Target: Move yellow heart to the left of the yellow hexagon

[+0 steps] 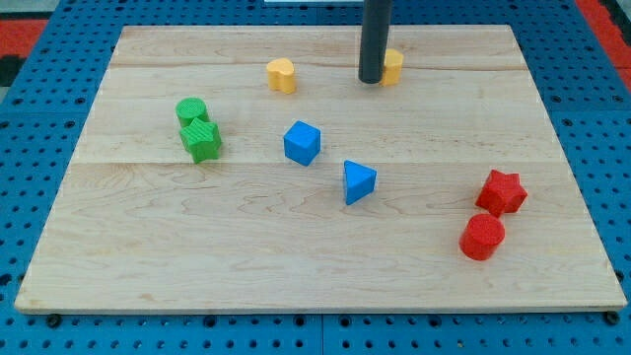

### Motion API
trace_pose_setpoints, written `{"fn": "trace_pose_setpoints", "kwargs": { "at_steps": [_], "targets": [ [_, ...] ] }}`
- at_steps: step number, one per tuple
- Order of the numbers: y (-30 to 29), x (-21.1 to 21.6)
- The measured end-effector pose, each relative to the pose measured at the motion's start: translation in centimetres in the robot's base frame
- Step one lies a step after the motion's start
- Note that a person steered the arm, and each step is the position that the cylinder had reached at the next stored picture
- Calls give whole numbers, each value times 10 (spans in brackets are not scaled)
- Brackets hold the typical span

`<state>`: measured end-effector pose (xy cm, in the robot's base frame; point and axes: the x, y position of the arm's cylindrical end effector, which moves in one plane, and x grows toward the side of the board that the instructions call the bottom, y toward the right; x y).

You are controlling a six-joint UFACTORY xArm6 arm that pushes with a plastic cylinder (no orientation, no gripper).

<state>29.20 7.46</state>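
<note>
Upper middle of the frame, the yellow heart (282,75) is sitting alone. Just right of it, the rod's tip (373,80), holding nothing, is touching the yellow hexagon (392,67)'s left side, risking nudging that hexagon away rightward.

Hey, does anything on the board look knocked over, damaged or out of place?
Nothing stands out. All blocks sit flat on the wooden board, none broken or hanging off. My tip stands against the yellow hexagon, partly hiding it; the yellow heart sits apart, to the view's left.
</note>
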Motion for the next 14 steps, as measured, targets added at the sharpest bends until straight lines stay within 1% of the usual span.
{"fn": "trace_pose_setpoints", "kwargs": {
  "at_steps": [1,3,4,5,6,7,8,9,10,11,12,13,14],
  "targets": [
    [2,-22],
    [74,-37],
    [95,-41],
    [34,-1],
    [-60,33],
    [-152,57],
    [-190,32],
    [-133,15],
    [-94,13],
    [-62,-8],
    [-57,-30],
    [-100,-20],
    [-141,-27]
  ]
}}
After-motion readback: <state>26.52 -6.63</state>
